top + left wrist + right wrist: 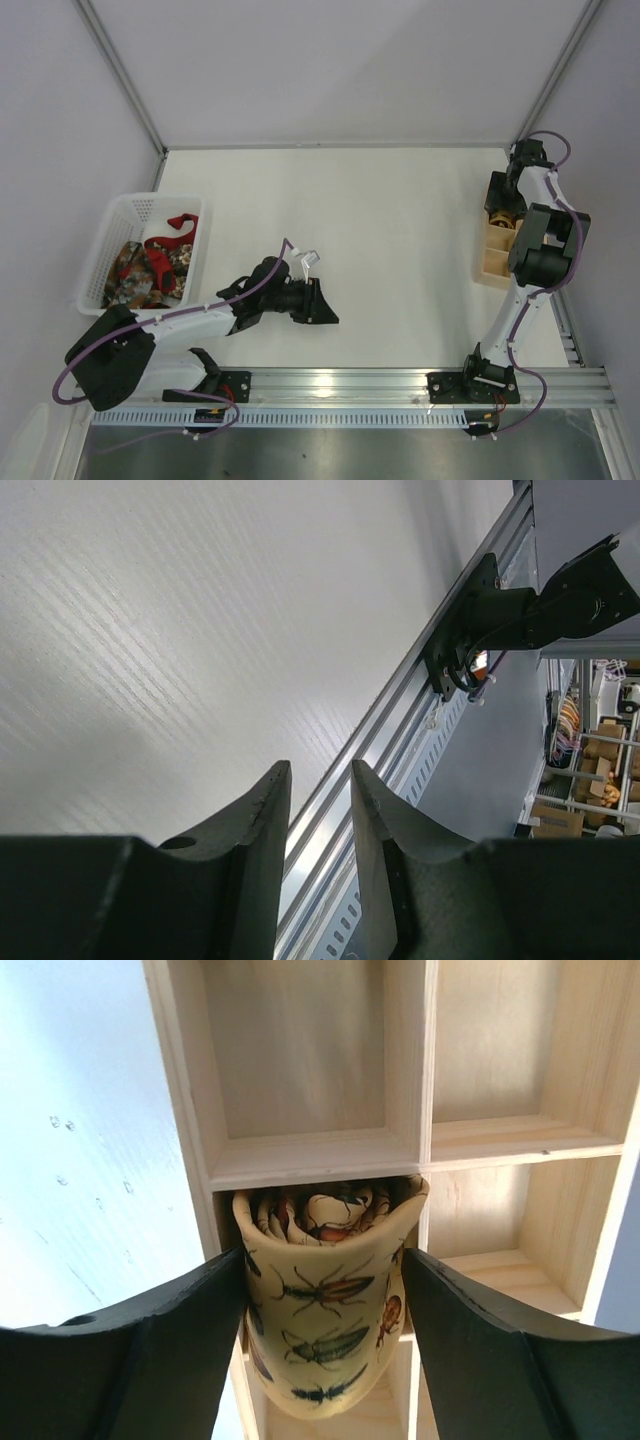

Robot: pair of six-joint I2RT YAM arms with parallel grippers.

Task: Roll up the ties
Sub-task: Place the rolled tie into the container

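Right gripper (324, 1258) wide, rolled yellow tie (322, 1345) between its fingers, inside a box (310, 1155) compartment; gripped or merely flanked, cannot tell. Left gripper (320, 775) narrow, empty, bench (150, 630) below it.

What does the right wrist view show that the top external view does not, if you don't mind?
Only the right wrist view: the insect print on the rolled yellow tie, tucked in a compartment of the wooden box between the fingers of the right tool. Only the top external view: the white basket holding the red tie and the dark patterned tie, and the left tool above the table. Both: the wooden box and the table.
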